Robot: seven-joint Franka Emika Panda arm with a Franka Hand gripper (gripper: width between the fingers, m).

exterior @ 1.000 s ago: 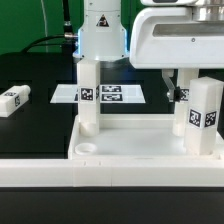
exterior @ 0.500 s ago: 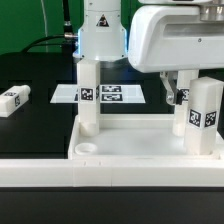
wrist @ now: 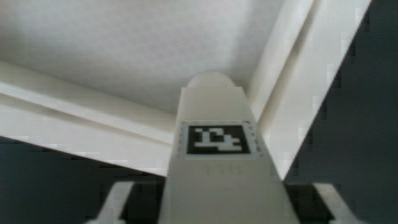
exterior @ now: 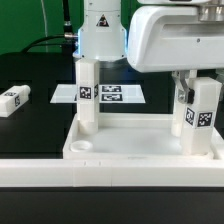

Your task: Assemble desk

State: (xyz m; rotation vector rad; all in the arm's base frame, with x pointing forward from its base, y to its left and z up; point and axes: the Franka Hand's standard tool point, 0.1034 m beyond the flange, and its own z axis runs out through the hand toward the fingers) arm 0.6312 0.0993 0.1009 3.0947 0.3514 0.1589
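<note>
The gripper (wrist: 222, 197) straddles the top of an upright leg (exterior: 203, 115), with 1 of its fingers (wrist: 128, 203) on each side. The wrist view shows the pads against the leg on both sides, and the gripper is clenched on it. This leg stands at the front corner of the tabletop (exterior: 135, 140) on the exterior view's right, leaning slightly. Its foot is hidden behind the rim, so how well it is seated is unclear. The leg looks like hard, hollow plastic: probably light, stiff and rather slick. A hold across 2 flat faces near the top, square to them, should therefore serve best, since a skewed pinch could let it twist or slip. The tabletop is a wide rimmed tray that is too broad to grip and likely to slide if pushed. A 2nd leg (exterior: 87, 95) stands in the back corner on the exterior view's left, behind an empty round socket (exterior: 85, 146). A 3rd leg (exterior: 13, 99) lies loose on the black table (exterior: 40, 125), well apart, near the marker board (exterior: 110, 94). A 4th leg stands in the back corner on the right, and the arm's housing covers the gripper's upper part.
</note>
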